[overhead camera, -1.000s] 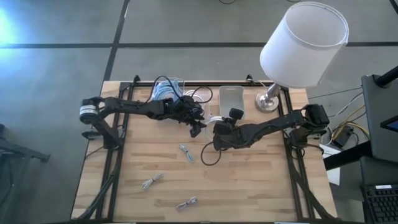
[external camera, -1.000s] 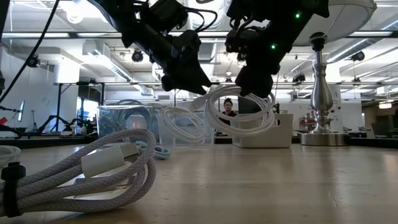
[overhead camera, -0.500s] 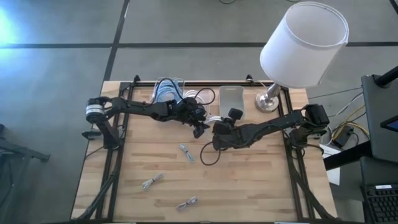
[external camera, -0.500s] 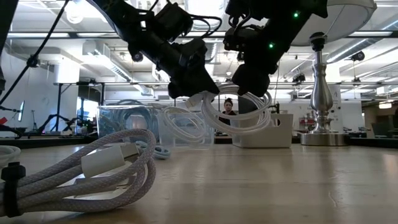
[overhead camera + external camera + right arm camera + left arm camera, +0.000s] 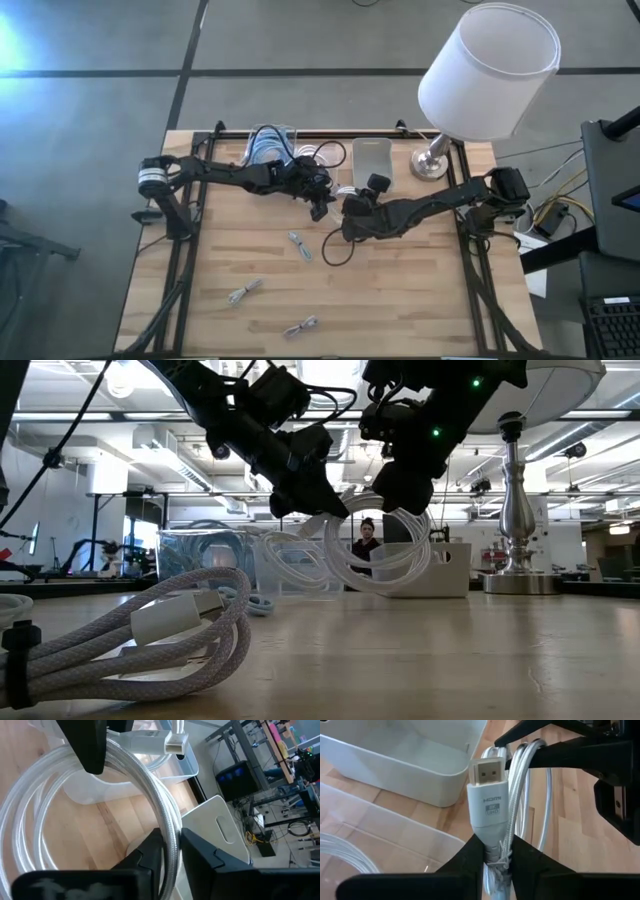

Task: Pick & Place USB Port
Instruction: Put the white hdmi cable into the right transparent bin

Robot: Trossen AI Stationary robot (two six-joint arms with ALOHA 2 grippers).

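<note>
A white coiled cable hangs in the air over the table's middle, between my two grippers. Its white plug reads HDMI; I cannot make out a USB port as such. My left gripper comes from the table's left and is shut on the plug end. My right gripper comes from the right and is shut on the coil's strands. The low view shows the left gripper and the right gripper side by side above the hanging loop. My left gripper pinches the rear of the plug, where cable strands lie bundled against it, between its two fingers. The fingers slant down from the table's left and lie along the plug, whose metal tip points away from them. The plug is clear of the table. My right gripper has several strands of the coil between its two fingers, at the loop's upper part. The fingers slant down from the table's right and lie across the strands. The coil hangs below them as a round loop, clear of the table.
At the far edge stand a clear bin with cables, a clear bin and a lamp. Small cable bundles lie toward the near edge. A grey braided bundle lies close to the low camera.
My left gripper has come down and toward the coil, and has shut on its plug end. The coil has sagged into a rounder, lower loop under my right gripper, which has stayed where it was.
</note>
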